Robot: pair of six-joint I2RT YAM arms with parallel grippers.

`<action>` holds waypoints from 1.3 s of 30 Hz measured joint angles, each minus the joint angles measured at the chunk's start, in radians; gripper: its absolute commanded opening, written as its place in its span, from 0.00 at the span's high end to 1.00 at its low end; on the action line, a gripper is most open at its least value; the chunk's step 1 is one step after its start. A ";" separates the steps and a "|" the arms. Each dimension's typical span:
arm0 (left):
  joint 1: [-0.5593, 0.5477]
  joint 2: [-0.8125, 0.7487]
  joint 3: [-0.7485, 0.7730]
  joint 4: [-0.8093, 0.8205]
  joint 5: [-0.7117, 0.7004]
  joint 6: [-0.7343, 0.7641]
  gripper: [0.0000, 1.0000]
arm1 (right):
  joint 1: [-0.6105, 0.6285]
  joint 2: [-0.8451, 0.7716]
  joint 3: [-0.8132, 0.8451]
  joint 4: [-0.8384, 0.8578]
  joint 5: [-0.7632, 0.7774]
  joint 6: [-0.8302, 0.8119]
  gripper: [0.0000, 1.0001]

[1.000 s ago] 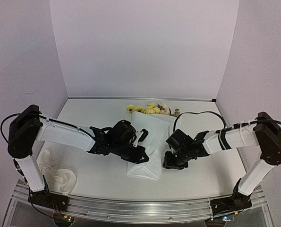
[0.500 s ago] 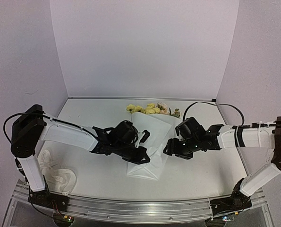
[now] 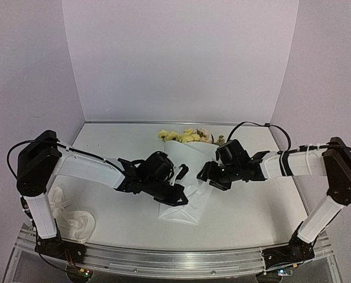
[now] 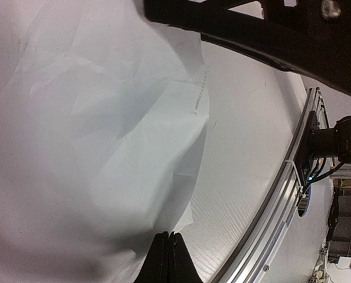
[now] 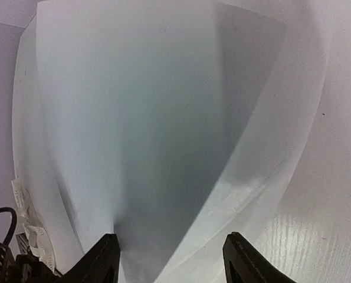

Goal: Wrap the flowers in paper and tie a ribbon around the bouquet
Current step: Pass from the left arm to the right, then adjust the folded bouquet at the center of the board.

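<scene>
From the top, your bouquet point(image 3: 184, 177) lay mid-counter point(image 3: 252, 206), blooms at the far end. Left wrist: your left end effector point(image 4: 168, 256) was pinched together at the paper's point(image 4: 104, 147) edge. Right wrist: your right end effector point(image 5: 172, 250) stood apart over that paper.

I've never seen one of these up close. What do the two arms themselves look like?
The left arm and right arm match: slim white tubes linked by chunky black rounded joints, standing on black bases. A thin black cable arcs along each. Each arm ends in two flat, tapering black fingers. The right arm's white forearm also has dark bands around it.
</scene>
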 measured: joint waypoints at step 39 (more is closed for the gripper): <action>0.028 -0.092 -0.135 -0.007 -0.040 0.014 0.91 | -0.092 0.161 0.143 -0.067 -0.119 -0.148 1.00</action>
